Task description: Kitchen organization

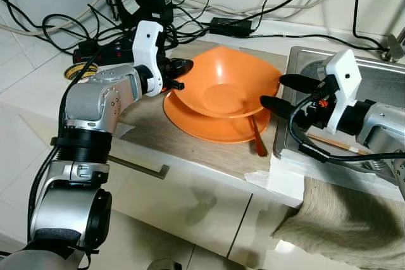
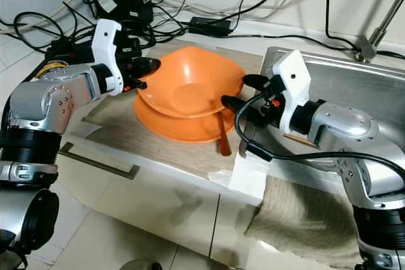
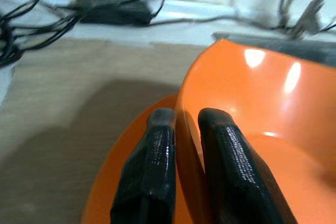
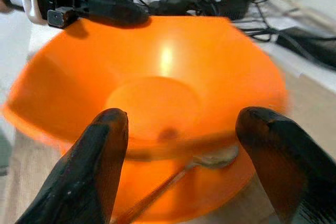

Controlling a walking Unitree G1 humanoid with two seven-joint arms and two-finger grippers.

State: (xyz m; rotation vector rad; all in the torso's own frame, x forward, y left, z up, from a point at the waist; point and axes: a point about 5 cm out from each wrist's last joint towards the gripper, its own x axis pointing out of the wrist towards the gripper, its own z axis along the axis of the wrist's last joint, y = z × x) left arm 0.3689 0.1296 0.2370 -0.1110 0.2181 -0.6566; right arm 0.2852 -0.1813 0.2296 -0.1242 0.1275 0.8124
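Left hand (image 1: pixel 179 74) is pinching the orange bowl's (image 1: pixel 224 83) rim; right hand (image 1: pixel 278 91), fingers spread, is waiting beside it. Lifting level should clear the plate (image 1: pixel 209 126) and spoon (image 1: pixel 257 138).

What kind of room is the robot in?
Most likely a kitchen: a steel sink set in the counter, cupboard doors with a metal handle below, and an orange plastic bowl on an orange plate.
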